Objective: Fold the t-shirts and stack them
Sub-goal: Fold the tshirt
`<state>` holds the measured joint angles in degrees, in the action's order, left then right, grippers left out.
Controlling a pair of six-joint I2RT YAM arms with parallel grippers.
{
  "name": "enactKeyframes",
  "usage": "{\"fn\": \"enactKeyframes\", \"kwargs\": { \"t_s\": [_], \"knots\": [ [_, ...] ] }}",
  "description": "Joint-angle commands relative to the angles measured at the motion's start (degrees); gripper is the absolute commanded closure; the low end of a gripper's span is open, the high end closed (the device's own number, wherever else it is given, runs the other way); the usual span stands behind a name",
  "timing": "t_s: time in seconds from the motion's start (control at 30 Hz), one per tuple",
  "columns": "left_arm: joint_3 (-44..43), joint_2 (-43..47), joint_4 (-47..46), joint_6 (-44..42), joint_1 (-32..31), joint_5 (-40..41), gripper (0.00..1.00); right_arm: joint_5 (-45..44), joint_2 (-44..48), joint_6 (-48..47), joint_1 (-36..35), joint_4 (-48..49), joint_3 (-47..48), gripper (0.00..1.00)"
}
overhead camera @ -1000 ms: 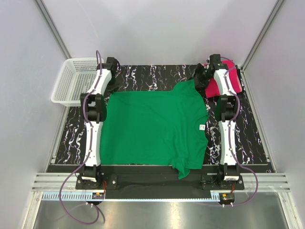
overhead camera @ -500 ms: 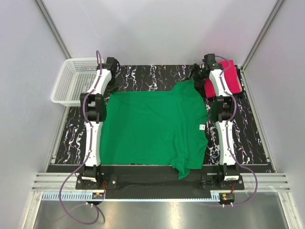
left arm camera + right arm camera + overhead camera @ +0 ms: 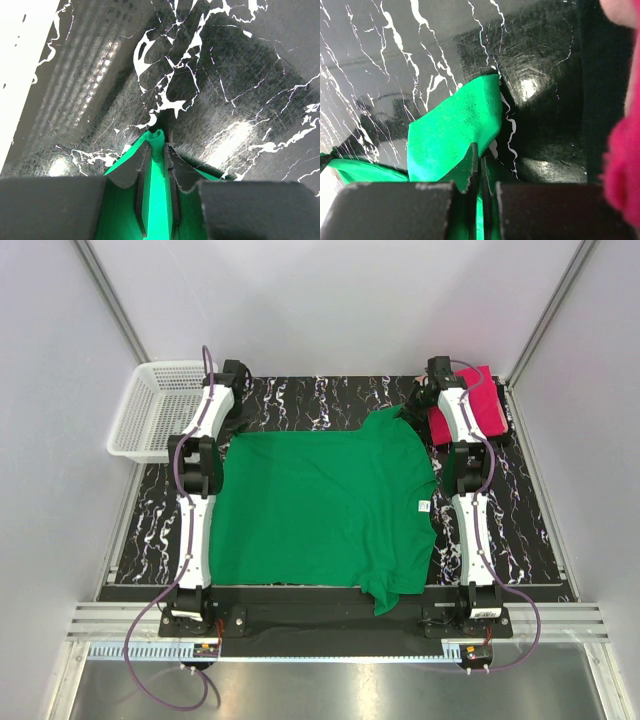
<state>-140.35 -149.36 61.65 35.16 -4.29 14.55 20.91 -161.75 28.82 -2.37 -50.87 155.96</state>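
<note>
Label on green t-shirt, overhead only

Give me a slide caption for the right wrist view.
Right end effector shut on the green t-shirt over the marbled table, pink t-shirt alongside.

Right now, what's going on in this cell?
Both arms are on the green t-shirt, which lies spread flat on the table. The left gripper pinches its far left corner and the right gripper is shut on its far right sleeve. The pink t-shirt sits in a compact pile at the far right corner. The white basket is far left, untouched.
</note>
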Motion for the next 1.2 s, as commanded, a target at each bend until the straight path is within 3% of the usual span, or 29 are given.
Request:
{"fn": "enactKeyframes", "kwargs": {
  "t_s": [0.0, 1.17],
  "knots": [
    [0.9, 1.7, -2.0, -0.4, 0.2, -1.9, 0.83, -2.2, 0.9, -1.7, -0.2, 0.8, -0.3, 1.0],
    [6.1, 13.7, -3.3, -2.5, -0.3, -0.7, 0.93, -5.2, 14.5, -5.5, -0.6, 0.0, -2.1, 1.0]
  ]
}}
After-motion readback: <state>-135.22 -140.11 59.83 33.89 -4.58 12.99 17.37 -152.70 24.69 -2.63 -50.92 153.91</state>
